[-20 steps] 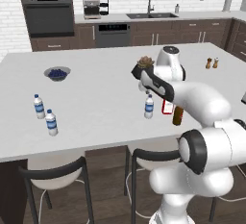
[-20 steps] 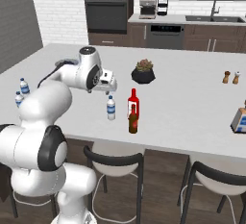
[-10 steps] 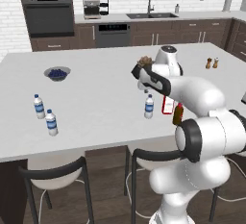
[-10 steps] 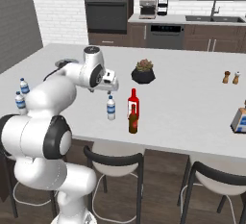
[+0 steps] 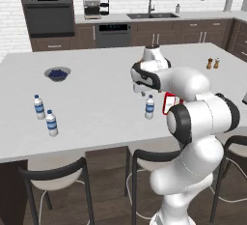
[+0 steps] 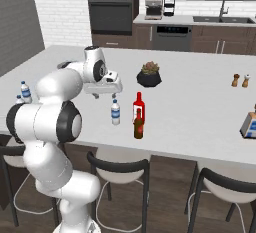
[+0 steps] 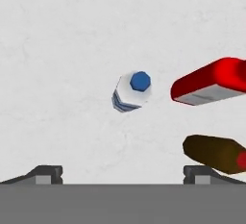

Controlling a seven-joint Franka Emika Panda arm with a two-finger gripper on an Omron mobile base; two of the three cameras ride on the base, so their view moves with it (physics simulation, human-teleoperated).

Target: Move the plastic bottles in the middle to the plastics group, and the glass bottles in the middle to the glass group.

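The middle plastic bottle (image 5: pixel 150 107) (image 6: pixel 115 112), clear with a blue band, stands upright on the island. From above in the hand view the plastic bottle (image 7: pixel 132 91) lies between and ahead of my fingertips (image 7: pixel 45 174). My gripper (image 5: pixel 142 91) (image 6: pixel 113 95) (image 7: pixel 122 175) hangs open just above and beside it, holding nothing. Close by stand the red glass bottle (image 6: pixel 139 107) (image 7: pixel 216 86) (image 5: pixel 169 104) and the dark brown glass bottle (image 6: pixel 138 124) (image 7: pixel 216 153). The plastics group (image 5: pixel 44 115) (image 6: pixel 23 92) is at the island's left. The glass group (image 5: pixel 212 63) (image 6: pixel 240 80) is far right.
A dark potted plant (image 6: pixel 149 75) sits behind the middle bottles. A bowl of blueberries (image 5: pixel 57 73) rests at the far left. A glass bottle (image 6: pixel 248 124) stands near the right edge. Stools (image 6: pixel 122 169) line the island's front.
My elbow has swung outward while the hand drifted only slightly over the water bottle. The jaws stayed open and the bottles have not moved.
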